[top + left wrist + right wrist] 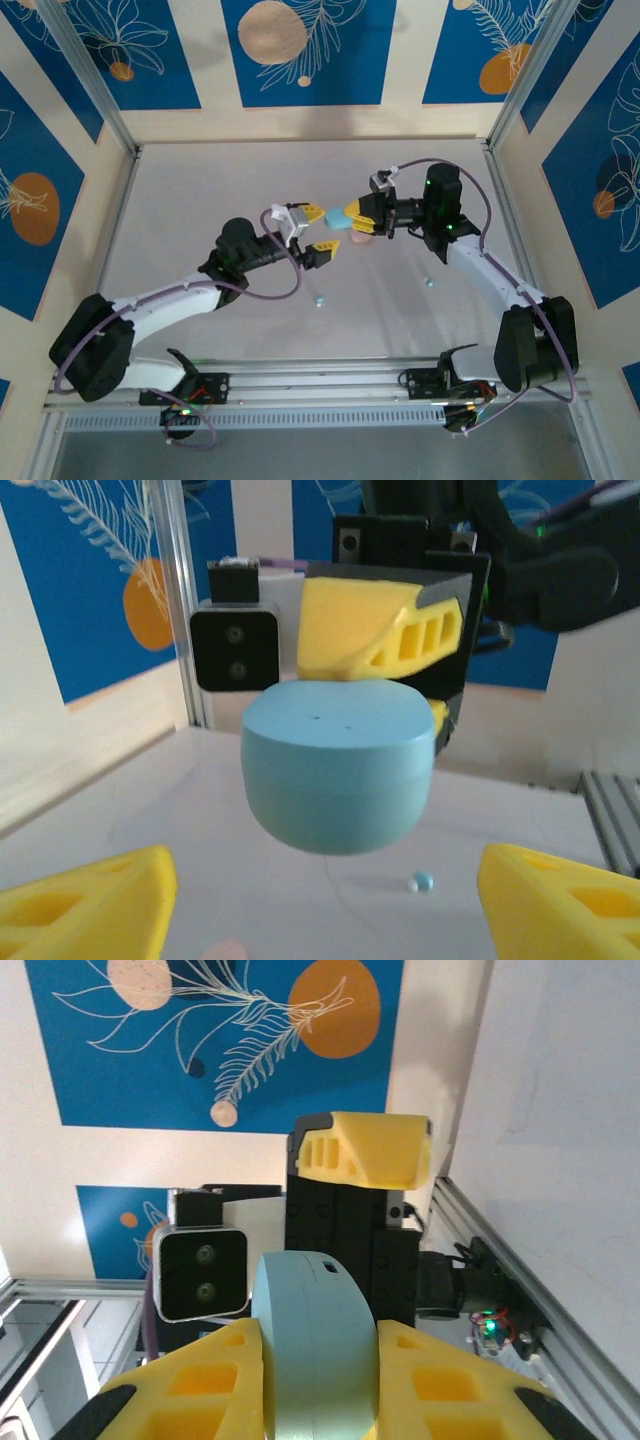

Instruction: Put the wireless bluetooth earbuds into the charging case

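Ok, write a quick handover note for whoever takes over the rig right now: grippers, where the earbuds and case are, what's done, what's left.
Left gripper: jaws open, empty, facing the case.
Right gripper: shut on the blue case, held above the table; its lid looks closed.
One earbud lies loose on the table between the arms, another earbud near the right arm.
Done: case lifted.
Left: open the case, pick up the earbuds, put them in.
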